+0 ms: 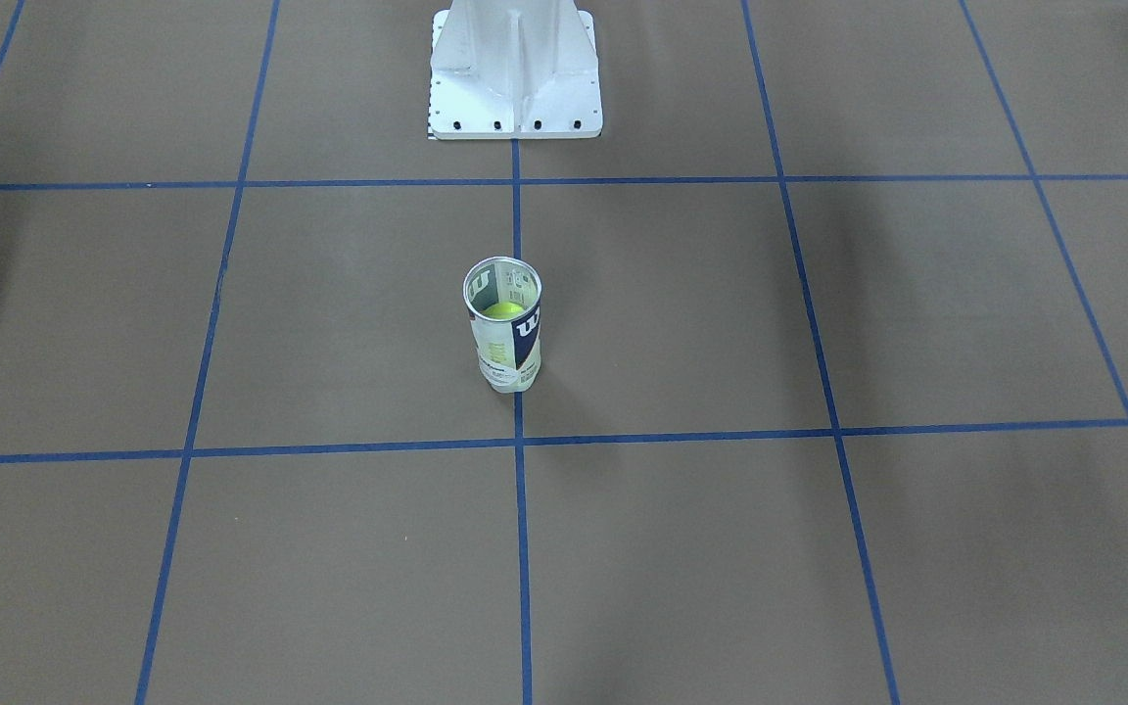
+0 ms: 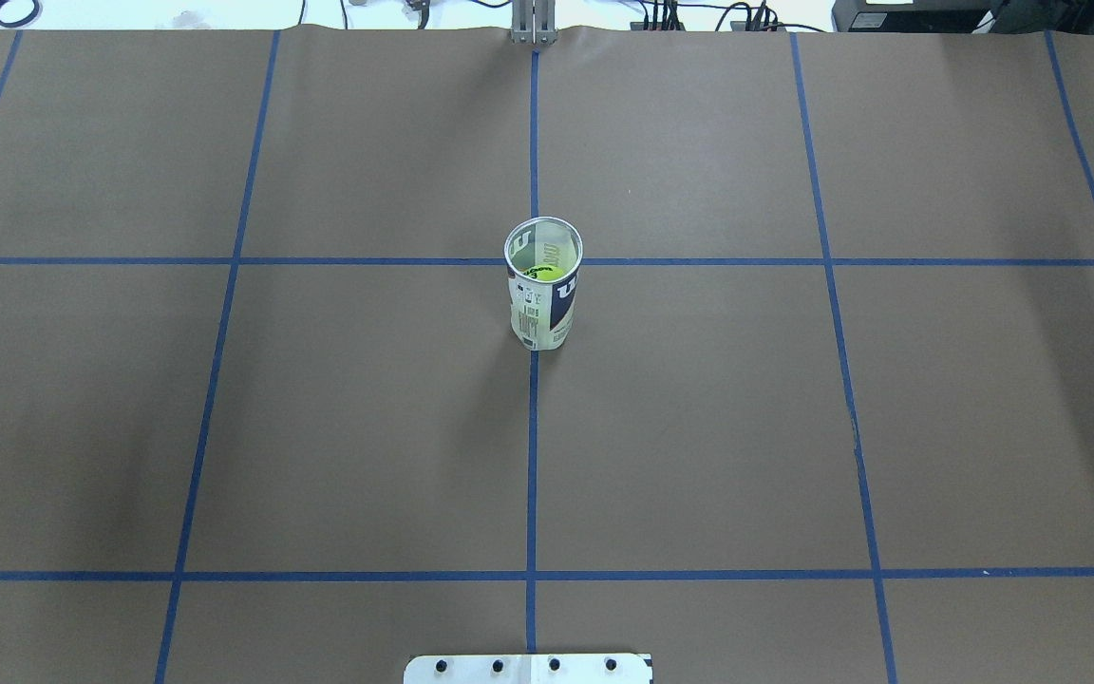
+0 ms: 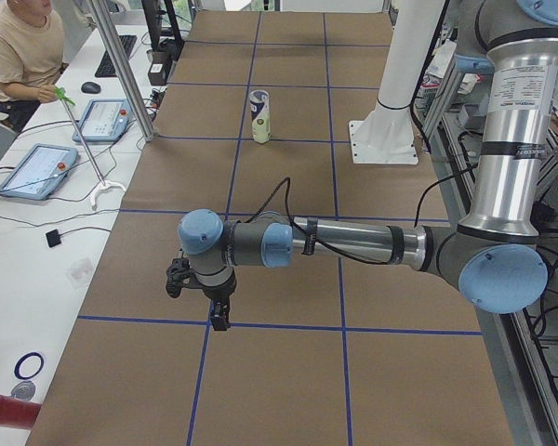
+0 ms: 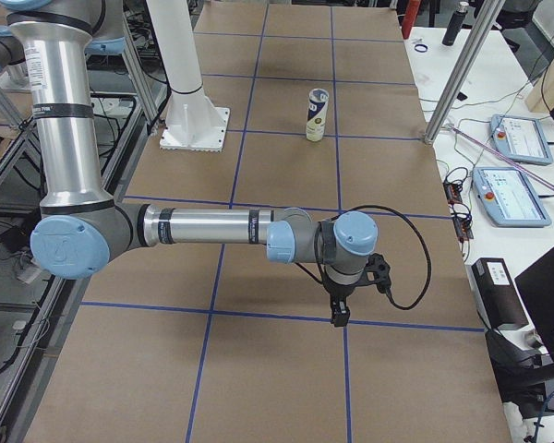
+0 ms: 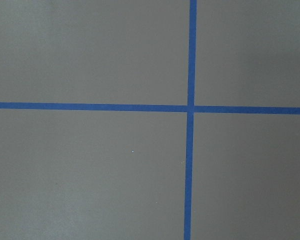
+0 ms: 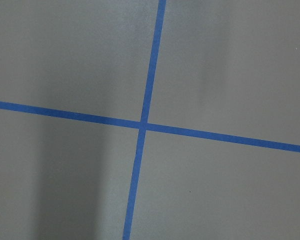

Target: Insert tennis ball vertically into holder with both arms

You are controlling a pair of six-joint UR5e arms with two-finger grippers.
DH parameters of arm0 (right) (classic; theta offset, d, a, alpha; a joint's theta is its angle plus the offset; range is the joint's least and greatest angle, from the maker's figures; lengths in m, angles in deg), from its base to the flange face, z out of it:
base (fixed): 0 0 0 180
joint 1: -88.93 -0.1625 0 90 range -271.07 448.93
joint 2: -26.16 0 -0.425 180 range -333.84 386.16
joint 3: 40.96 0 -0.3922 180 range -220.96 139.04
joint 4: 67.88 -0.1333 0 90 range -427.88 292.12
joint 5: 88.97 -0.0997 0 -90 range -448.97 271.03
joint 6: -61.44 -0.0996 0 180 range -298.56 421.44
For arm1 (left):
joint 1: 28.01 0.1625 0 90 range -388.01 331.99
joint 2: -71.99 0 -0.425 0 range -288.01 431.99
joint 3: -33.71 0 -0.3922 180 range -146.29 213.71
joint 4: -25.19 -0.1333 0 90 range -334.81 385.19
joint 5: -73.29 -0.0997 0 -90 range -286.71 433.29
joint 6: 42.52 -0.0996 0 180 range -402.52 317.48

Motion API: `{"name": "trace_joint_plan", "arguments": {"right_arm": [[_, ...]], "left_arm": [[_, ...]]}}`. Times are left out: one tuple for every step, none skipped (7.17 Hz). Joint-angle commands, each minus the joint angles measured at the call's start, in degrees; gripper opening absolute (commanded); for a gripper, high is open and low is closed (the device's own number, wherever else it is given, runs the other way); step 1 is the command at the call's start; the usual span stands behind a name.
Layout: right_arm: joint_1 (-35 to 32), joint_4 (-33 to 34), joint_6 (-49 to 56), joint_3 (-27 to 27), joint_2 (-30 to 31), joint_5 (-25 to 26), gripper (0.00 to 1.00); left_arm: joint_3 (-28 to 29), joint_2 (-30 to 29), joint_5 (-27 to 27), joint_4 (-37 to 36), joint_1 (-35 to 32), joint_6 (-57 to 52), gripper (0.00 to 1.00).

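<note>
The holder (image 1: 505, 328), a clear can with a white and navy label, stands upright at the table's middle on the centre tape line. It also shows in the overhead view (image 2: 543, 285) and both side views (image 3: 259, 116) (image 4: 317, 114). A yellow-green tennis ball (image 1: 503, 310) (image 2: 544, 273) lies inside it, below the rim. My left gripper (image 3: 219, 316) hangs over the table far from the holder, seen only in the exterior left view. My right gripper (image 4: 338, 314) does likewise in the exterior right view. I cannot tell whether either is open or shut. Both wrist views show only bare table.
The white metal pedestal (image 1: 515, 73) stands behind the holder on the robot's side. An operator (image 3: 23, 46) sits at a side bench with tablets (image 3: 37, 170). Brown table paper carries a blue tape grid (image 2: 533, 427).
</note>
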Motion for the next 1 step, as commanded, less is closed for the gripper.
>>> {"name": "trace_joint_plan", "arguments": {"right_arm": [[0.0, -0.1, 0.0, 0.0, -0.1, 1.1, 1.00]], "left_arm": [[0.0, -0.1, 0.0, 0.0, 0.1, 0.0, 1.00]]}}
